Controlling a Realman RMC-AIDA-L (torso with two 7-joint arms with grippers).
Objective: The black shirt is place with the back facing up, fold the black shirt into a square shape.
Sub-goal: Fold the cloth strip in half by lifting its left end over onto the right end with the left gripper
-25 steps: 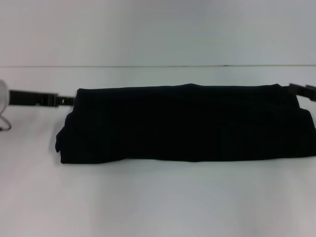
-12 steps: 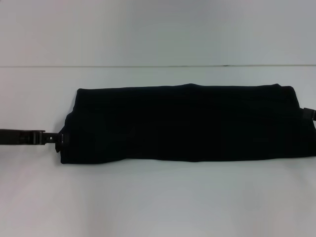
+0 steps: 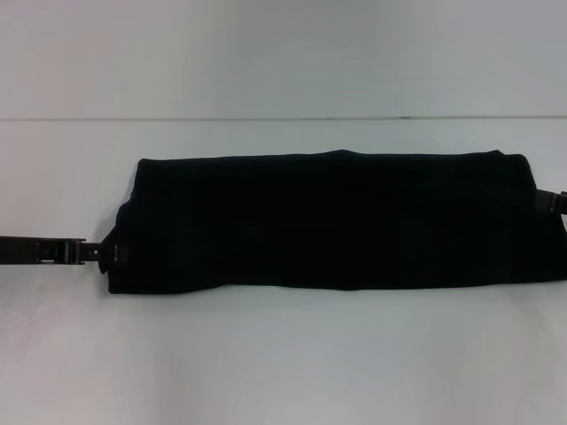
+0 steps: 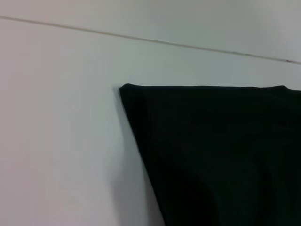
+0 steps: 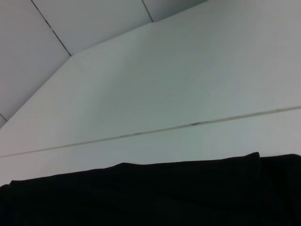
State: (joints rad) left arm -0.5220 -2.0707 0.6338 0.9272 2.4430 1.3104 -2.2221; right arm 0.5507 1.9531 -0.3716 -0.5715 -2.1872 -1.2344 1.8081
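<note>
only head view shows left gripper touching black shirt.

Bare table all round the black shirt, apparently unobstructed.

The head view looks forward and down over the whole shirt. Each wrist view sits low and close at one end of it, sharing its far edge.
</note>
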